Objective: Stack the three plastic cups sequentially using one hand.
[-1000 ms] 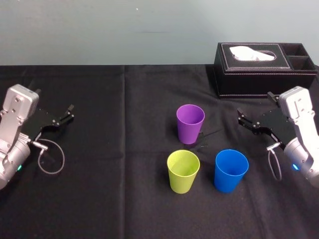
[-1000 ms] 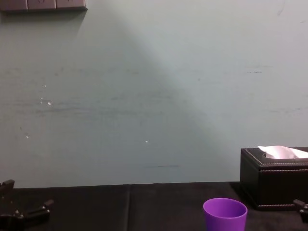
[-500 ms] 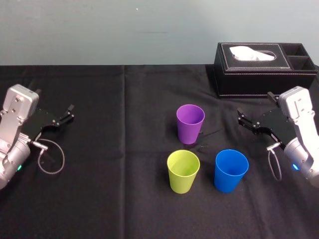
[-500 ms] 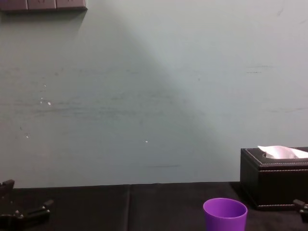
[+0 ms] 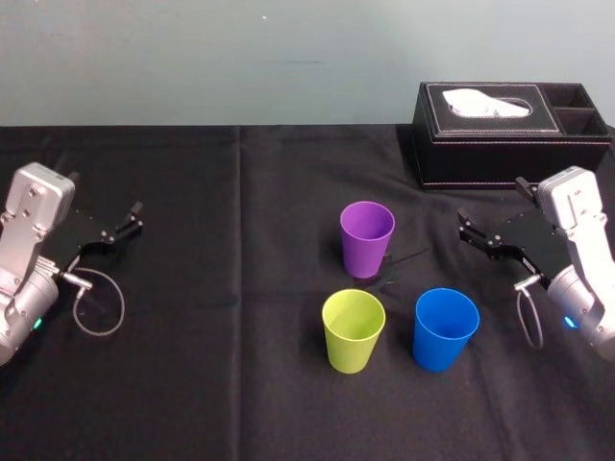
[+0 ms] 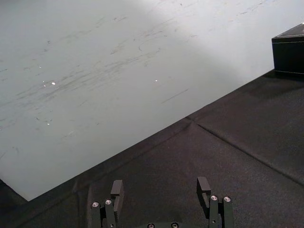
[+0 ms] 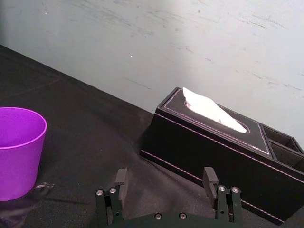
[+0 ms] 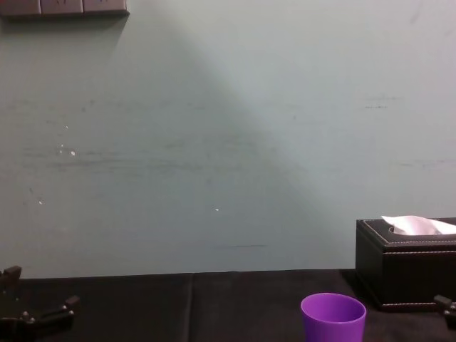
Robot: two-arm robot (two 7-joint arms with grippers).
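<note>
While all three cups stand upright and separate on the black-draped desk (image 5: 231,307), mouths upward, none is nested in another. The purple cup (image 5: 367,238) sits farthest from the robot near the desk's middle. The yellow-green cup (image 5: 353,329) stands nearer the robot and slightly to the left of it. The blue cup (image 5: 445,328) stands to the right of the yellow-green one, with a strip of bare cloth between the two. The right gripper (image 5: 463,229) is at the right side of the desk, to the right of the purple cup and a little farther back than the blue cup, touching neither. Its fingers (image 7: 120,178) are spread apart and grasp nothing, as the right wrist view shows, with the purple cup off to one side ahead of them. The left gripper (image 5: 135,218) rests at the far left of the desk, well apart from every cup, its fingers (image 6: 117,187) likewise released and empty. A black tissue box (image 5: 509,134) with a white tissue rising from its slot stands at the back right of the desk, behind the right gripper, against a pale wall (image 5: 192,58).
</note>
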